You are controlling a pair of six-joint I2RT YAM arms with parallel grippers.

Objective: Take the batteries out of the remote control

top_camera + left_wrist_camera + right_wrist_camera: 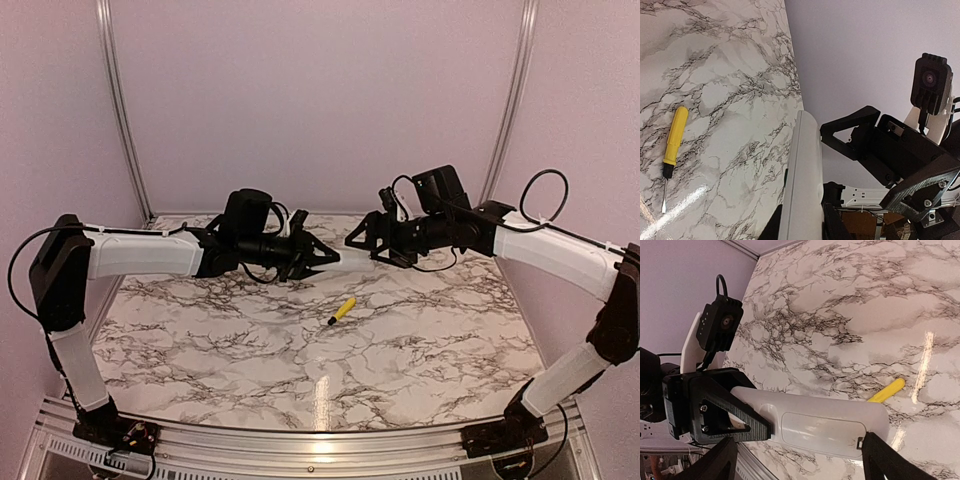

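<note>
The white remote control (pixel 343 258) is held in the air above the marble table, with my left gripper (pixel 322 260) shut on one end. In the left wrist view the remote control (pixel 802 175) runs up from between my left gripper's (pixel 801 225) jaws. In the right wrist view the remote control (pixel 815 420) shows its back with the battery cover (pixel 822 427) closed. My right gripper (pixel 800 462) stands open around its free end, one fingertip (pixel 880 455) at the cover's latch corner. My right gripper (pixel 360 240) faces the left one. The batteries are hidden.
A yellow-handled screwdriver (pixel 342 310) lies on the marble table (pixel 250 350) below the grippers, also seen as the screwdriver (pixel 674 137) in the left wrist view. Pale walls with metal posts (pixel 120 100) close the back and sides.
</note>
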